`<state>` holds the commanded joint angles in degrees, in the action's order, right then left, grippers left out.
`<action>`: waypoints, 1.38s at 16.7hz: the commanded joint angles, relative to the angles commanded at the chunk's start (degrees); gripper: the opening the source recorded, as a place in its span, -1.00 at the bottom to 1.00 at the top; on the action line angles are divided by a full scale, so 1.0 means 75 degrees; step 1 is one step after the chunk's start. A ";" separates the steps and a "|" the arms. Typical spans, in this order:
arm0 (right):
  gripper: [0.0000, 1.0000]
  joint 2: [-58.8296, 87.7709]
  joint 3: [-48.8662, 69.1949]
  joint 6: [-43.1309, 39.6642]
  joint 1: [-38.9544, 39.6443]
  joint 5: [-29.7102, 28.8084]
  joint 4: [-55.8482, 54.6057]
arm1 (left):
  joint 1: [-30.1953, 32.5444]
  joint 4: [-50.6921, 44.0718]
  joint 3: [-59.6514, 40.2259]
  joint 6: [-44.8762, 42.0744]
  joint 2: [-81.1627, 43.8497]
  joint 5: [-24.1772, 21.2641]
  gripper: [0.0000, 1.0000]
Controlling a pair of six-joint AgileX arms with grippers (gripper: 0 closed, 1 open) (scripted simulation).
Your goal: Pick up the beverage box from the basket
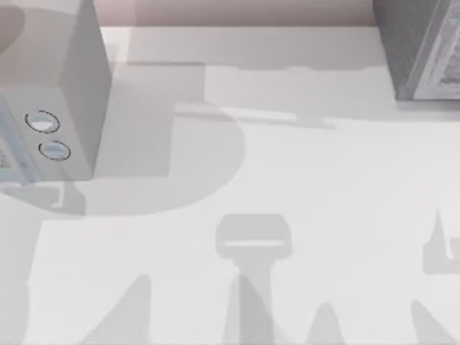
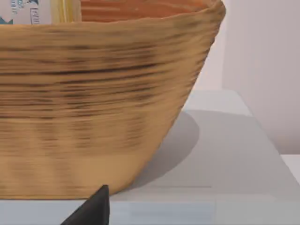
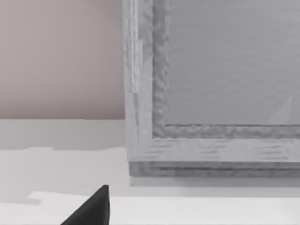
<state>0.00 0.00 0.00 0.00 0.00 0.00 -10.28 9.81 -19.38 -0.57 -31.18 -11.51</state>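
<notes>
Left wrist view shows my left gripper [image 2: 89, 211] low beside the basket [image 2: 93, 108]; open or closed, I cannot tell. Better lift above the rim first, then reach the beverage box [image 2: 65, 10].

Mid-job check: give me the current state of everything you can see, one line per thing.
Basket: upright on the grey box, close in front of the left wrist camera.
Beverage box: yellow edge showing above the rim, inside the basket, not yet picked up.
Left hand: one dark fingertip low beside the basket, touching nothing.
Right hand: one dark fingertip above the table, facing the grey cabinet.
Grey box with two rings: standing at the table's left.
</notes>
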 joint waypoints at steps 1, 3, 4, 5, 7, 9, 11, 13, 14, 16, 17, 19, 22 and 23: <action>1.00 0.0000 0.0000 0.0000 0.0000 0.0000 0.0000 | -0.0203 0.0218 -0.0398 -0.0003 -0.0575 -0.0209 1.00; 1.00 0.0000 0.0000 0.0000 0.0000 0.0000 0.0000 | -0.0612 0.0659 -0.1205 -0.0013 -0.1742 -0.0631 1.00; 1.00 0.0000 0.0000 0.0000 0.0000 0.0000 0.0000 | -0.0813 0.0877 -0.1603 -0.0019 -0.2321 -0.0840 1.00; 1.00 0.0000 0.0000 0.0000 0.0000 0.0000 0.0000 | -0.1008 0.1089 -0.1990 -0.0026 -0.2889 -0.1043 1.00; 1.00 0.0000 0.0000 0.0000 0.0000 0.0000 0.0000 | -0.1373 0.1481 -0.2710 -0.0041 -0.3967 -0.1426 1.00; 1.00 0.0000 0.0000 0.0000 0.0000 0.0000 0.0000 | -0.1688 0.1816 -0.3331 -0.0054 -0.4921 -0.1762 1.00; 1.00 0.0000 0.0000 0.0000 0.0000 0.0000 0.0000 | -0.1939 0.2077 -0.3821 -0.0064 -0.5701 -0.2033 1.00; 1.00 0.0000 0.0000 0.0000 0.0000 0.0000 0.0000 | -0.2110 0.2251 -0.4152 -0.0070 -0.6249 -0.2219 1.00; 1.00 0.0000 0.0000 0.0000 0.0000 0.0000 0.0000 | -0.2161 0.2303 -0.4251 -0.0071 -0.6414 -0.2275 1.00; 1.00 0.0000 0.0000 0.0000 0.0000 0.0000 0.0000 | -0.2190 0.2332 -0.4308 -0.0072 -0.6509 -0.2307 1.00; 1.00 0.0000 0.0000 0.0000 0.0000 0.0000 0.0000 | -0.2190 0.2332 -0.4308 -0.0072 -0.6509 -0.2307 1.00; 1.00 0.0000 0.0000 0.0000 0.0000 0.0000 0.0000 | -0.2163 0.2347 -0.4362 -0.0083 -0.6400 -0.2297 1.00; 1.00 0.0000 0.0000 0.0000 0.0000 0.0000 0.0000 | -0.2111 0.2317 -0.4442 -0.0067 -0.6604 -0.2233 1.00; 1.00 0.0000 0.0000 0.0000 0.0000 0.0000 0.0000 | -0.2067 0.2325 -0.4535 -0.0067 -0.6729 -0.2188 1.00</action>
<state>0.00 0.00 0.00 0.00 0.00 0.00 -25.79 27.25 -53.39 -1.07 -81.64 -27.93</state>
